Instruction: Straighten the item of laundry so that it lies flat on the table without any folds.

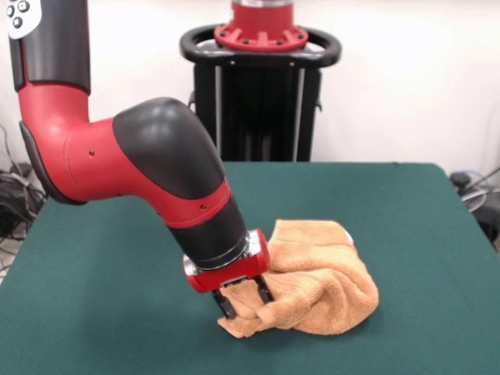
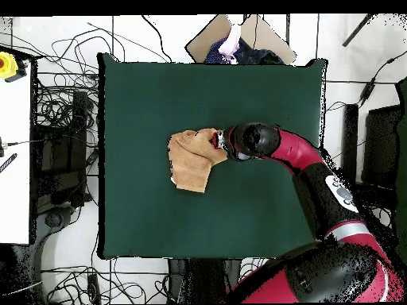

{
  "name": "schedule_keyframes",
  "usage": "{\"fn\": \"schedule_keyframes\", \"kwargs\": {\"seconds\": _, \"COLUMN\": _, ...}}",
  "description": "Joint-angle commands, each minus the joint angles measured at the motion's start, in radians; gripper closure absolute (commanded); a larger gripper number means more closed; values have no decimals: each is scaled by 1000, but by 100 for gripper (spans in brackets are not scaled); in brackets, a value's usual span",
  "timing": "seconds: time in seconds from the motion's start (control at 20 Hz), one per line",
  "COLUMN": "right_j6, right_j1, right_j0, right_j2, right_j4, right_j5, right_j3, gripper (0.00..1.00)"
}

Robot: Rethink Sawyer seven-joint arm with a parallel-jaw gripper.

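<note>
The orange-tan towel (image 1: pixel 320 273) lies bunched and folded on the dark green table (image 1: pixel 117 312), right of centre and towards the near edge in the front view. My gripper (image 1: pixel 244 299) comes down at a slant onto the towel's left near corner. Its fingers (image 1: pixel 226 303) are closed on a raised fold of cloth. In the overhead view the towel (image 2: pixel 191 163) is a crumpled patch near the middle of the table (image 2: pixel 159 95), and the gripper (image 2: pixel 216 141) sits at its upper right edge. The part of the towel under the gripper is hidden.
The robot's black pedestal (image 1: pixel 260 94) stands at the table's far side. My arm's elbow (image 1: pixel 156 156) hangs over the table's left half. In the overhead view, cables (image 2: pixel 63 111) cover the floor and a white desk (image 2: pixel 14 159) stands beside the table.
</note>
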Motion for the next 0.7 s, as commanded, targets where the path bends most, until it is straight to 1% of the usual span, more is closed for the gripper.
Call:
{"fn": "schedule_keyframes", "kwargs": {"seconds": 0.05, "right_j6": 8, "right_j1": 49, "right_j0": 30, "right_j2": 20, "right_j4": -36, "right_j5": -69, "right_j3": 75, "gripper": 0}}
{"fn": "schedule_keyframes", "kwargs": {"seconds": 0.15, "right_j6": 30, "right_j1": 46, "right_j0": 39, "right_j2": 8, "right_j4": -23, "right_j5": -52, "right_j3": 71, "gripper": 0}}
{"fn": "schedule_keyframes", "kwargs": {"seconds": 0.45, "right_j6": 46, "right_j1": 30, "right_j0": 48, "right_j2": 4, "right_j4": -11, "right_j5": -37, "right_j3": 72, "gripper": 0}}
{"fn": "schedule_keyframes", "kwargs": {"seconds": 0.7, "right_j6": 61, "right_j1": 53, "right_j0": 59, "right_j2": 11, "right_j4": 12, "right_j5": -28, "right_j3": 43, "gripper": 0}}
